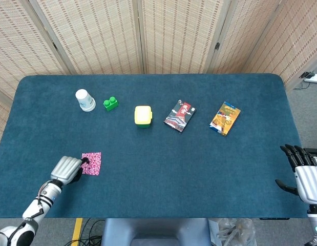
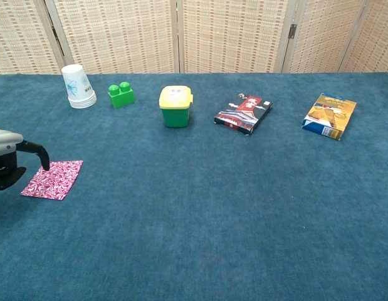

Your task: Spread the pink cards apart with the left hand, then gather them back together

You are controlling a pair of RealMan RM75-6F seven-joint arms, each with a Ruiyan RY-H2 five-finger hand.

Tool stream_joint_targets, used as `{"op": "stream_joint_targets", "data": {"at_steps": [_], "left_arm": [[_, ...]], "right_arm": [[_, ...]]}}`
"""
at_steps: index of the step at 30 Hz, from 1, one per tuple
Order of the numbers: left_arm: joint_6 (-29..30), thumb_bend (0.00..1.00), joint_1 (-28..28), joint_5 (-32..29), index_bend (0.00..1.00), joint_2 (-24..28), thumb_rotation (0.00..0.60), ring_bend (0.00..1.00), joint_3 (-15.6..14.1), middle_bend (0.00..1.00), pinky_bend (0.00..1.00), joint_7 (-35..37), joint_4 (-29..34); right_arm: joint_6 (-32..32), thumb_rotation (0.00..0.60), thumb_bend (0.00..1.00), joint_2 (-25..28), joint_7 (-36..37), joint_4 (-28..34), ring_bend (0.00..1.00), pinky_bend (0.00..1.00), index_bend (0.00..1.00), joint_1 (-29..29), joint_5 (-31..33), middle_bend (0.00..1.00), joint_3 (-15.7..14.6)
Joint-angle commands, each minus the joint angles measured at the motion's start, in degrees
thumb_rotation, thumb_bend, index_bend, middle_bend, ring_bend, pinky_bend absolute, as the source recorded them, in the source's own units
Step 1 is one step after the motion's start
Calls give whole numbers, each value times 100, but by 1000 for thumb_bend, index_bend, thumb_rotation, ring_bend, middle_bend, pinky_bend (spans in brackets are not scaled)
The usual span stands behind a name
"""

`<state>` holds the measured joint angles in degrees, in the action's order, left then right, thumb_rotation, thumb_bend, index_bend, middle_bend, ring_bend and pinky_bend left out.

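The pink patterned cards [image 1: 91, 163] [image 2: 52, 179] lie flat on the blue table near its front left corner, overlapping into one elongated patch. My left hand [image 1: 67, 169] [image 2: 9, 164] sits just left of them, fingers curled, with one dark fingertip [image 2: 43, 164] touching the cards' upper left edge. My right hand [image 1: 305, 174] hovers off the table's right end, fingers apart and holding nothing; the chest view does not show it.
Along the back stand a white cup stack [image 1: 85, 100] [image 2: 78, 86], a green brick [image 1: 110, 103] [image 2: 121, 95], a yellow-lidded green tub [image 1: 143, 116] [image 2: 176, 106], a dark red packet [image 1: 180, 116] [image 2: 243, 113] and an orange packet [image 1: 225, 118] [image 2: 329, 115].
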<state>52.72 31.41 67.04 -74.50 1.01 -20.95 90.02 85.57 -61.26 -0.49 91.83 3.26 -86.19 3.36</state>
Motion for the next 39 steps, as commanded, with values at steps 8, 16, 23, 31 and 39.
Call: {"op": "stream_joint_targets", "data": {"at_steps": [8, 16, 23, 31, 39], "left_arm": [[-350, 705, 234, -403, 315, -387, 600, 1000, 97, 1000, 1000, -48, -563], [-362, 705, 234, -469, 318, -366, 600, 1000, 8, 1000, 1000, -89, -514], [-270, 705, 154, -399, 326, -283, 600, 1000, -118, 1000, 1000, -88, -295], [-19, 705, 14, -375, 330, -159, 600, 1000, -229, 1000, 1000, -179, -21], [123, 705, -118, -354, 333, -15, 600, 1000, -331, 1000, 1000, -187, 207]], "right_arm": [[11, 600, 177, 3, 30, -14, 99, 162, 109, -33, 29, 142, -6], [-1, 600, 178, -6, 25, -21, 100, 162, 109, -33, 38, 144, -2], [-2, 600, 178, -3, 13, -9, 100, 162, 109, -34, 49, 144, 5], [66, 600, 178, 9, 2, 28, 100, 162, 109, -65, 16, 144, 5], [128, 600, 179, 13, 7, 39, 101, 162, 109, -96, -33, 144, -8]]}}
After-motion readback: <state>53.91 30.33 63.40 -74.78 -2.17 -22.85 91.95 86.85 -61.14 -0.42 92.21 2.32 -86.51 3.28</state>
